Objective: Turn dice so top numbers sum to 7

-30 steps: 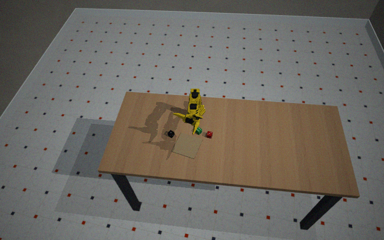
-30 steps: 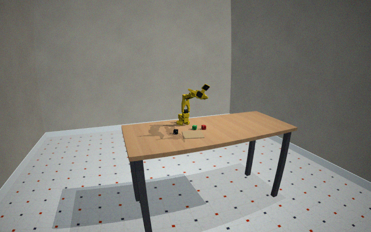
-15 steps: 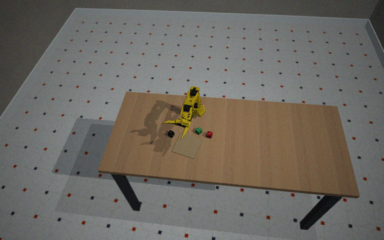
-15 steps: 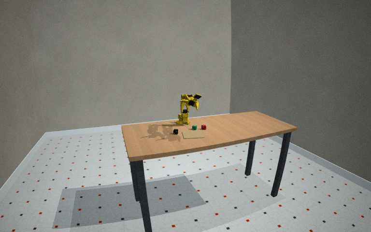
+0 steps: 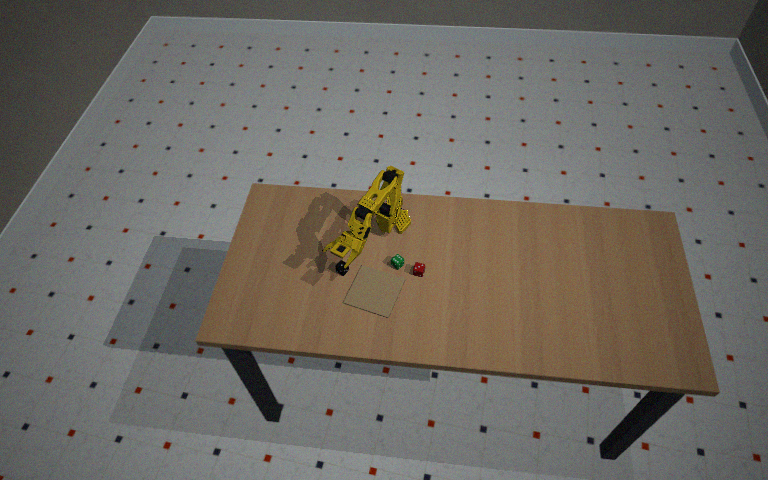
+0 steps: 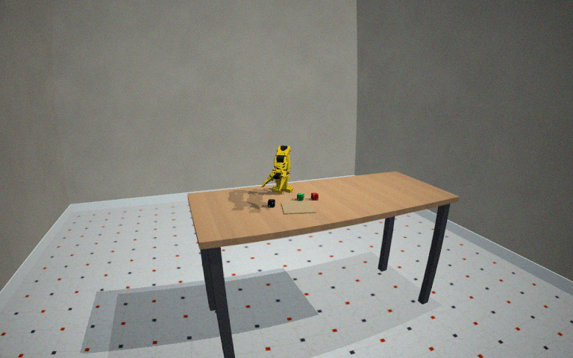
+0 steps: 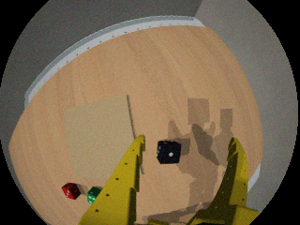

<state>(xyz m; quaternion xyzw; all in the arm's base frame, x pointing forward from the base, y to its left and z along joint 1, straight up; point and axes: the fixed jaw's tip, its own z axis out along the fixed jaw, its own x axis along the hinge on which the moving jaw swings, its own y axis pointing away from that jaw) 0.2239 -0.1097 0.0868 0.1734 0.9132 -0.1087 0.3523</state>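
Gripper (image 5: 335,257) (image 6: 271,188) (image 7: 187,140) is being held part-open, nothing clamped. Black die (image 5: 342,268) (image 6: 271,203) (image 7: 169,152) is being framed between the fingertips in wrist view, lying off the mat (image 5: 374,290) (image 6: 298,208) (image 7: 99,136). Pick-up is apparently being set up; lowering, then closing, is being called for. Green die (image 5: 397,260) (image 6: 300,196) (image 7: 94,194) and red die (image 5: 419,268) (image 6: 314,196) (image 7: 71,190) are being left beyond, also off-mat.
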